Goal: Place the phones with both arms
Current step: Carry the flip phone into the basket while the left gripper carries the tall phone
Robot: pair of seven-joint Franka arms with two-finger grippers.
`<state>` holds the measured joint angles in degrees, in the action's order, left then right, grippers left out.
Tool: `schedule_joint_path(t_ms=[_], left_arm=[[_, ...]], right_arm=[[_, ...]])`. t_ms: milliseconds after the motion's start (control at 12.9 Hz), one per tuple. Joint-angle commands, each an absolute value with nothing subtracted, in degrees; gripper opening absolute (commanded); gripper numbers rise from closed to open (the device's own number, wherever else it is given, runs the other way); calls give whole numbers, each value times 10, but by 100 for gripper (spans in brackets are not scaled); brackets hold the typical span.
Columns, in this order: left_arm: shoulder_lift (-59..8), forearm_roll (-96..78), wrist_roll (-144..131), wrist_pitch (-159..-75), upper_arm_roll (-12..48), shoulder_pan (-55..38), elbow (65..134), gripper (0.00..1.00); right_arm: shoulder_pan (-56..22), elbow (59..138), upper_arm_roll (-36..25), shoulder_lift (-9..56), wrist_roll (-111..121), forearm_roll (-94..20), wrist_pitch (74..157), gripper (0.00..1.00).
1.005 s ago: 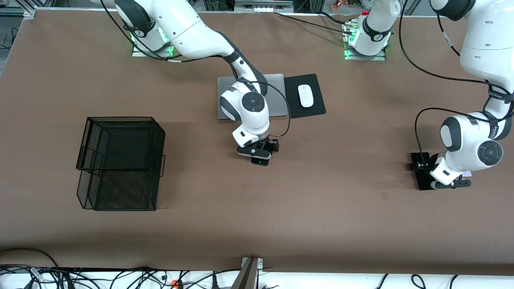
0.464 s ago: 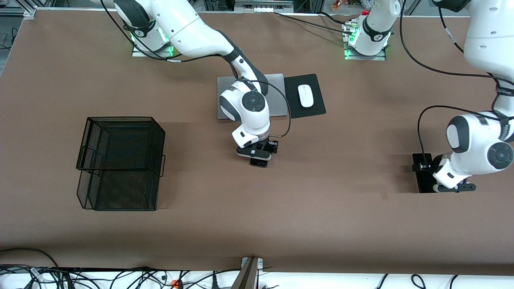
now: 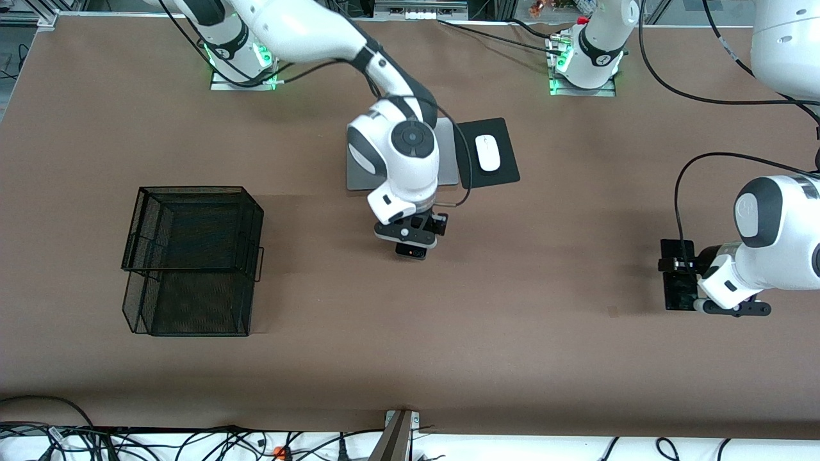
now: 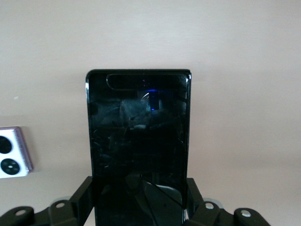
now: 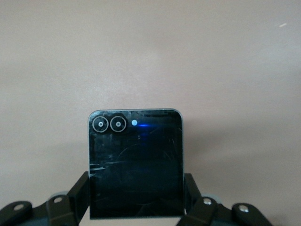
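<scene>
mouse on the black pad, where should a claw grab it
Across its two long sides, near the middle, coming straight down from above. The mouse lies flat on the pad, it is long and narrow, and bare pad shows along both of its long sides for the fingers.

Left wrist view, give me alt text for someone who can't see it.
The left gripper is shut on a long slim black phone, held above the brown table. A small lavender-white phone with two black circles lies on the table beside it, cut off by the picture's edge.
</scene>
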<state>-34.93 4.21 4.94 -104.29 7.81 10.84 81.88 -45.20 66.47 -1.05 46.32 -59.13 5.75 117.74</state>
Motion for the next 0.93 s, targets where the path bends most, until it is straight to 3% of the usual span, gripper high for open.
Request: schedule_joint_path(t_ms=[0,155,387,618,850], left_arm=[[-341,34,55,-1012,123,106,800,20],[-344,13,55,-1012,155,105,800,21],[-354,-66,54,-1012,162,80,800,18],[-363,-114,40,-1018,162,27,800,15],[-376,-135,-35,-1069,161,-51,800,14]], right_arm=[[-440,678,-11,401,-530,62,1102,0],[-412,726,-18,347,-451,58,1061,0],[-386,891,-54,227,-341,55,1100,0],[-384,1093,-136,99,-209,39,1201,0],[-385,1198,-239,30,-71,36,1242,0]])
